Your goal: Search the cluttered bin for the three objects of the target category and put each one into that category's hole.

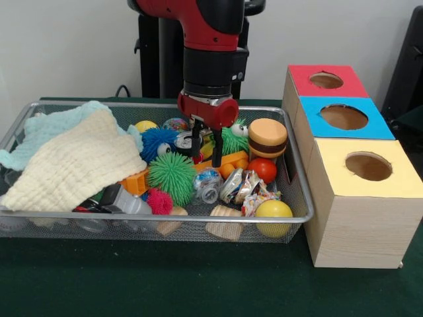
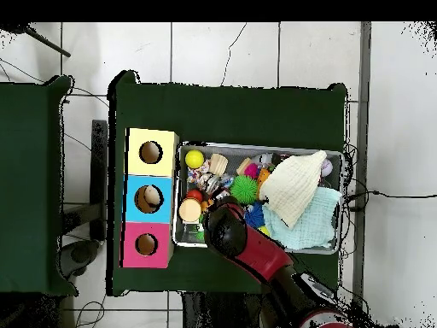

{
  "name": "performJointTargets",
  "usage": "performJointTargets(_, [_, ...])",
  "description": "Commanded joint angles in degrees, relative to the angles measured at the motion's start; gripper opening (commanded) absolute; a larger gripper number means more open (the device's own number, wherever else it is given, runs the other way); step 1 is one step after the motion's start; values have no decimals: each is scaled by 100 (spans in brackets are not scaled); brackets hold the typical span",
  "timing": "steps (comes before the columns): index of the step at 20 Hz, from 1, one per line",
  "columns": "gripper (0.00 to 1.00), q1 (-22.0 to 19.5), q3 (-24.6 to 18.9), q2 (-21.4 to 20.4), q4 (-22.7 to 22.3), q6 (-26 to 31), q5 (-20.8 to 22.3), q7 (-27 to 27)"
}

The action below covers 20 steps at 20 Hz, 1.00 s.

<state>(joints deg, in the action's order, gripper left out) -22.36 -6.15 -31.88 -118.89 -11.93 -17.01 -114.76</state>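
The silver wire-mesh bin (image 1: 301, 218) is packed with toys and shows in the overhead view too (image 2: 256, 146). My gripper (image 1: 206, 150) hangs over the bin's middle, open, with nothing between its black fingers (image 1: 217, 148). Just below it lie a blue spiky ball (image 1: 157, 140), a green spiky ball (image 1: 172, 176), a green fuzzy toy with eyes (image 1: 233, 139) and an orange block (image 1: 228, 160). A toy burger (image 1: 268, 137), a red tomato (image 1: 264, 169) and a yellow ball (image 1: 273, 210) lie to the right. In the overhead view my arm (image 2: 226, 231) hides the gripper.
Three wooden boxes stand right of the bin, with red (image 1: 310, 69), blue (image 1: 377, 125) and yellow (image 1: 337, 148) tops, each with a round hole. A cream cloth (image 1: 73, 165) over a light-blue cloth (image 1: 46, 129) covers the bin's left half. Wooden blocks (image 1: 225, 223) lie at the front.
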Motion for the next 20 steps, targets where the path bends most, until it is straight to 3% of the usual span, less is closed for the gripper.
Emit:
performJointTargets(1, [100,-53,-361,154,565,167,83,-832])
performJointTargets(20, [100,26,-267,-59,676,585,-59,-685])
